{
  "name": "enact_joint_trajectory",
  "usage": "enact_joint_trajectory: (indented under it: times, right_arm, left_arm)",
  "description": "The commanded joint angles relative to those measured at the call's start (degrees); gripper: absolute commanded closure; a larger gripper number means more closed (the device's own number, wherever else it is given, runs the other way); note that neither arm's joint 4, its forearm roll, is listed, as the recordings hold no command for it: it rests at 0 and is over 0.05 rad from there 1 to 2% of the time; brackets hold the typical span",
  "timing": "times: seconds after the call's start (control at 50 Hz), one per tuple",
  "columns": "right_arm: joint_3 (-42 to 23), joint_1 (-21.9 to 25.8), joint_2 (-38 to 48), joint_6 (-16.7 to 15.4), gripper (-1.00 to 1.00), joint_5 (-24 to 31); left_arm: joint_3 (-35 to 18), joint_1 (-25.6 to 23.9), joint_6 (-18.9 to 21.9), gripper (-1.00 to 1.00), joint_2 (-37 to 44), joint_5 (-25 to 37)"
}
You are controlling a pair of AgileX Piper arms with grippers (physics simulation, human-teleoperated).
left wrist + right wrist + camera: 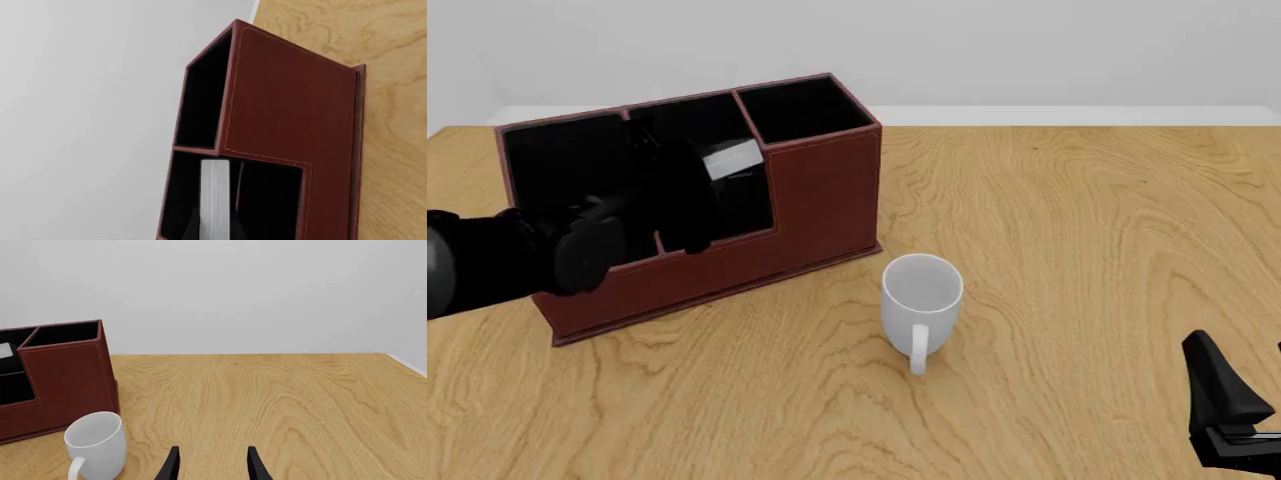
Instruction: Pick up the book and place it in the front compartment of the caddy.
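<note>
My left gripper (694, 215) pinches the book (731, 158) by its stiff, dark covers, upper left of the front view, inside the caddy (814, 200). My right gripper (212, 465) rests parted, empty.

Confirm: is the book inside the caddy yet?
In. The book's white page edges sit below the caddy's rim in a low compartment; the left hand holds it.

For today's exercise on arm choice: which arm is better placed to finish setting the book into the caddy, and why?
Left. Its tool holds the book over the caddy. The right tool is open near the white mug, far from the caddy.
</note>
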Motion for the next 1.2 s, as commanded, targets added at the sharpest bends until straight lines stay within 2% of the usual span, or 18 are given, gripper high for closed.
enact_joint_trajectory:
  times: [0.02,0.16,0.2,0.24,0.48,0.7,0.8,0.82,1.12,1.2]
  right_arm:
    - [0.0,0.0,0.0,0.0,-1.0,0.0]
    - [0.0,0.0,0.0,0.0,-1.0,0.0]
    - [0.0,0.0,0.0,0.0,-1.0,0.0]
    - [0.0,0.0,0.0,0.0,-1.0,0.0]
    - [0.0,0.0,0.0,0.0,-1.0,0.0]
    - [0.0,0.0,0.0,0.0,-1.0,0.0]
    - [0.0,0.0,0.0,0.0,-1.0,0.0]
    - [0.0,0.0,0.0,0.0,-1.0,0.0]
    - [0.0,0.0,0.0,0.0,-1.0,0.0]
    - [0.0,0.0,0.0,0.0,-1.0,0.0]
  left_arm:
    - [-2.0,0.9,1.1,1.0,1.3,-1.2]
    - [-2.9,1.7,0.9,1.0,2.4,-1.1]
    - [-4.8,2.5,-0.8,1.0,2.9,0.9]
    - [-4.1,2.4,0.1,1.0,3.0,0.0]
    - [-6.3,3.2,-0.9,1.0,3.7,2.1]
    - [-8.9,3.1,-4.3,1.0,3.2,4.8]
    - [-9.0,3.1,-4.5,1.0,3.2,4.5]
    - [-9.8,3.2,-5.7,1.0,3.2,5.7]
    - [-9.4,3.2,-5.0,1.0,4.7,3.9]
    - [-9.9,3.2,-5.9,1.0,5.1,4.9]
